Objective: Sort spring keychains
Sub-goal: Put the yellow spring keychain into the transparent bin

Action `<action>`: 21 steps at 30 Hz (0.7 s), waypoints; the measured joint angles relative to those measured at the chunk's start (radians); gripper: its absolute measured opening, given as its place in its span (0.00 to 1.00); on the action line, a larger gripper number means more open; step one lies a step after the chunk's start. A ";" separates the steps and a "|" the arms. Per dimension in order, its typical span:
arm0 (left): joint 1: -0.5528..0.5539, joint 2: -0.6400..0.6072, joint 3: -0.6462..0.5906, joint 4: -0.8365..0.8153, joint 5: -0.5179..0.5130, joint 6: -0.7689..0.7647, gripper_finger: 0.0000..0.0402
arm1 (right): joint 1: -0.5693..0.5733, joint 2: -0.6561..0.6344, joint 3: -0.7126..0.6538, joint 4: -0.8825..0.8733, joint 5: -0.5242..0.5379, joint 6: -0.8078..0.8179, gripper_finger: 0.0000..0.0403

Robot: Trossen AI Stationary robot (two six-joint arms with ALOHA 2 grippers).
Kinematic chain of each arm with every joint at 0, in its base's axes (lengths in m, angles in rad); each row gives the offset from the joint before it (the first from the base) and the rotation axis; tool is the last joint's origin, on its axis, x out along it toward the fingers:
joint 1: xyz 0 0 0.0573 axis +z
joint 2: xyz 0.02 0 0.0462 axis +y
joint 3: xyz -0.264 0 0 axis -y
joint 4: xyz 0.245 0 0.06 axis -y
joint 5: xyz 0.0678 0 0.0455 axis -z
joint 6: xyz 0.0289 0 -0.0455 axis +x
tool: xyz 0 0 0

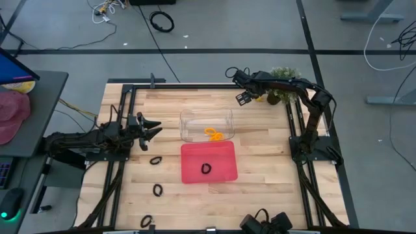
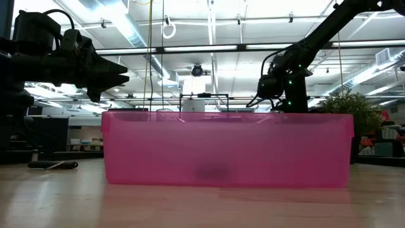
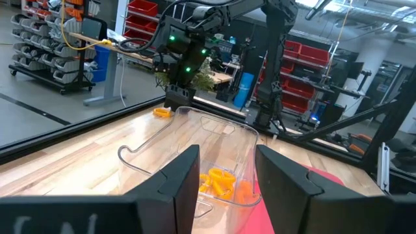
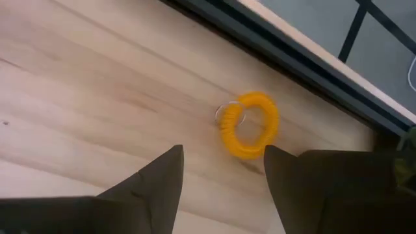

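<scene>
While the sort is only partly done, you have work on both sides. Start at the left: your left hand [image 1: 155, 130] hovers above the counter [image 1: 260, 188] with its fingers spread and nothing between them, aimed toward the clear bin [image 1: 188, 120]. Just in front of it a black keychain [image 1: 155, 160] lies loose on the wood, a second black one [image 1: 158, 190] sits nearer the front, and a third [image 1: 147, 221] is at the front edge; none of these is sorted yet. Move to the middle: the clear bin already holds orange keychains [image 1: 213, 134], at least two as the left wrist view shows them [image 3: 219, 182], and the red tray [image 1: 224, 170] just in front of it holds one black keychain [image 1: 206, 169]. So, as I read it, orange goes to clear and black to red. On the right, your right hand [image 1: 245, 97] hangs over the back of the counter, fingers apart and holding nothing, directly above one orange keychain [image 4: 250, 125] that lies on the wood near the back rail. I judge four pieces remain: three black, one orange.
</scene>
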 joint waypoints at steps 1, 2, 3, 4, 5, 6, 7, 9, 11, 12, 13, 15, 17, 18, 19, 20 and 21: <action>0.000 0.000 0.000 0.000 0.000 0.000 0.38 | -0.001 0.005 0.000 0.000 -0.002 0.000 0.54; 0.000 0.000 0.000 0.000 0.000 0.000 0.38 | 0.000 0.012 0.000 0.002 -0.003 0.002 0.54; 0.000 0.000 0.000 0.000 0.000 0.000 0.38 | 0.000 0.018 -0.001 0.002 -0.005 0.003 0.54; 0.000 0.000 0.000 0.000 0.000 0.000 0.38 | 0.000 0.026 -0.003 0.005 -0.005 0.003 0.54; 0.000 0.000 0.000 0.000 0.000 0.000 0.38 | -0.001 0.034 -0.006 0.014 -0.005 0.004 0.54; 0.000 0.000 0.000 0.000 0.000 0.000 0.38 | -0.002 0.044 -0.008 0.019 -0.005 0.004 0.54; 0.000 0.000 0.000 0.000 0.000 0.000 0.38 | -0.003 0.056 -0.012 0.024 -0.004 0.004 0.54; 0.000 0.000 0.000 0.000 0.000 0.000 0.38 | -0.010 0.082 -0.022 0.049 -0.005 0.000 0.54; 0.000 0.000 0.000 0.000 0.000 0.000 0.38 | -0.021 0.109 -0.034 0.085 -0.004 -0.015 0.54; 0.000 0.000 0.000 0.000 0.000 0.000 0.38 | -0.026 0.120 -0.035 0.099 -0.005 -0.019 0.54; 0.000 0.000 0.000 0.000 0.000 0.000 0.38 | -0.029 0.129 -0.036 0.106 -0.005 -0.022 0.54; 0.000 0.000 0.000 0.000 0.000 0.000 0.38 | -0.037 0.150 -0.035 0.108 -0.005 -0.026 0.54; 0.000 0.000 0.000 0.000 0.000 0.000 0.38 | -0.047 0.152 -0.035 0.109 -0.029 -0.025 0.54; 0.000 0.000 0.000 0.000 0.000 0.000 0.38 | -0.050 0.150 -0.035 0.111 -0.035 -0.023 0.54; 0.000 0.000 0.000 0.000 0.000 0.000 0.38 | -0.050 0.148 -0.036 0.114 -0.034 -0.024 0.54; 0.000 0.000 0.000 0.000 0.000 0.000 0.38 | -0.050 0.146 -0.036 0.116 -0.033 -0.027 0.54; 0.000 0.000 0.000 0.000 0.000 0.000 0.38 | -0.050 0.144 -0.036 0.116 -0.034 -0.032 0.54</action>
